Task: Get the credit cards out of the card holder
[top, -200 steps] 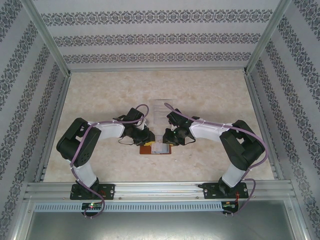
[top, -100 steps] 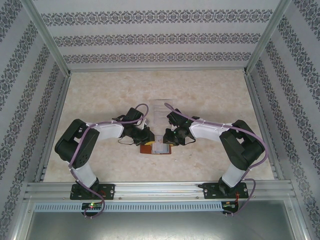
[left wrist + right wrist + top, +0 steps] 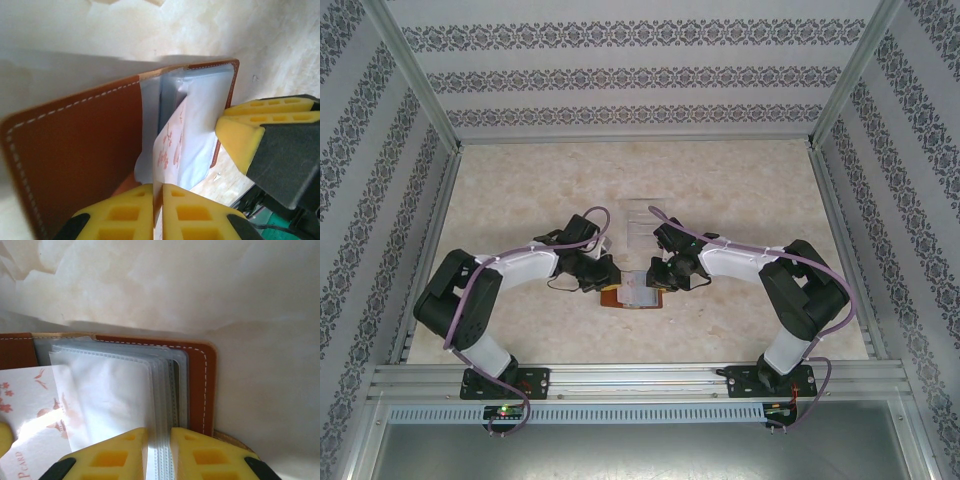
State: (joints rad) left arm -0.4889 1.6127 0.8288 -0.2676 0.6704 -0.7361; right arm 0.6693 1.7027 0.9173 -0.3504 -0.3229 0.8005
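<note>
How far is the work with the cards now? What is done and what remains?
Done: the card holder lies open. In hand: the left claw is shut on the whitish-pink card, which is partly out of its pocket, while the right claw pinches the clear pockets. Left: pull this card fully free; a dark edge behind it may be another card to remove.

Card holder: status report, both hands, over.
Both shut: left hand on pink-printed card, partly out of its sleeve; right hand on card holder sleeves. Holder open. Nothing seen blocking the pull.
</note>
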